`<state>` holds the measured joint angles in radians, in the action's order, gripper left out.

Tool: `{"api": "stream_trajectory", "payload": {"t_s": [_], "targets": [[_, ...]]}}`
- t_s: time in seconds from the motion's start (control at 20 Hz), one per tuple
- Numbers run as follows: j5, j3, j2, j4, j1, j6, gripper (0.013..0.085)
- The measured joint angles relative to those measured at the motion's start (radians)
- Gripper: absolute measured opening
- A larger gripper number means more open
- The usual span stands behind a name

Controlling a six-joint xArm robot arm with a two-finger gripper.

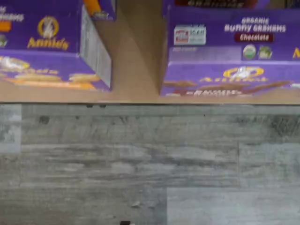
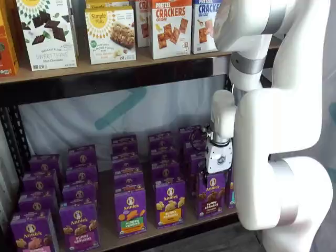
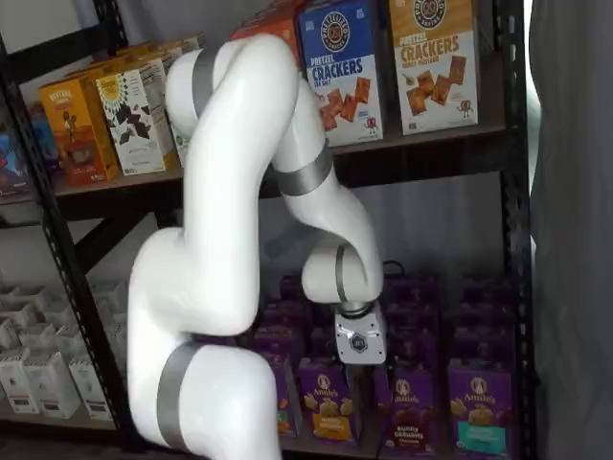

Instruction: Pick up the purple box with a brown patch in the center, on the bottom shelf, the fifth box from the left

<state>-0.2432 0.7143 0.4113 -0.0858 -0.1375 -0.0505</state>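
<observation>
The purple box stands upright at the front of its column on the bottom shelf. It shows a round white logo and dark brown cookies. It also shows in a shelf view and, from above, in the wrist view, marked "Bunny Grahams Chocolate". My gripper hangs just above the box's top front edge. Its white body also shows in a shelf view, up and to the left of the box. No gap or grip shows at the fingers.
A purple box with a yellow band stands to the left of the purple box, with a gap of bare board between them. More purple boxes fill the rows behind. The upper board holds cracker boxes. Grey plank floor lies below the shelf edge.
</observation>
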Motion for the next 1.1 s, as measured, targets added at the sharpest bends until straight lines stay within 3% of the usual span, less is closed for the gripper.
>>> {"api": "stream_trajectory", "payload": {"t_s": [0.1, 0.3, 0.4, 0.7, 1.1], "targets": [[-0.002, 0.034, 0.030, 0.018, -0.002, -0.018, 0.0850], [0.003, 0.105, 0.091, -0.044, -0.012, 0.031, 0.0850], [-0.008, 0.142, 0.120, -0.015, -0.010, 0.004, 0.0850], [-0.044, 0.249, 0.199, 0.010, -0.011, -0.021, 0.0850], [-0.097, 0.371, 0.274, 0.091, -0.032, -0.118, 0.0850]]}}
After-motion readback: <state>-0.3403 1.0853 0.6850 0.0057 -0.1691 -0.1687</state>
